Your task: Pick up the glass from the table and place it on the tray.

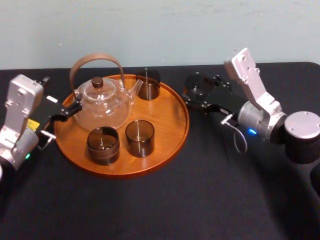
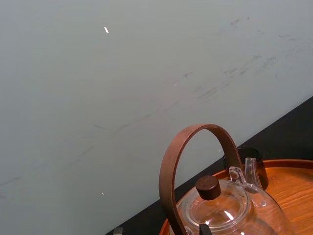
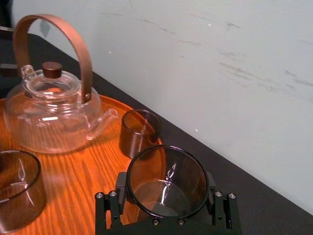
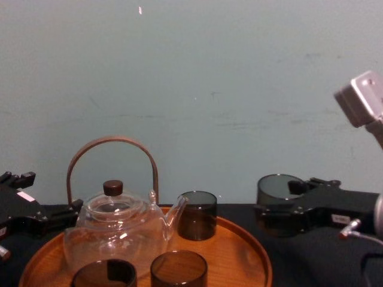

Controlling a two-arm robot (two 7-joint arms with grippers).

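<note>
My right gripper (image 1: 198,96) is shut on a dark smoked glass (image 1: 199,84), one finger on each side of its wall. It holds the glass (image 3: 167,181) upright just off the right rim of the round orange-brown tray (image 1: 167,117). From the chest view, the glass (image 4: 277,203) sits higher than the glasses on the tray (image 4: 254,254). Its base is off the black table (image 1: 200,195). My left gripper (image 1: 70,110) rests at the tray's left edge, beside the teapot.
On the tray stand a clear glass teapot (image 1: 102,102) with a wooden hoop handle and three dark glasses: back (image 1: 148,83), front left (image 1: 103,145), front middle (image 1: 139,138). The tray's right side has bare wood. A pale wall stands behind the table.
</note>
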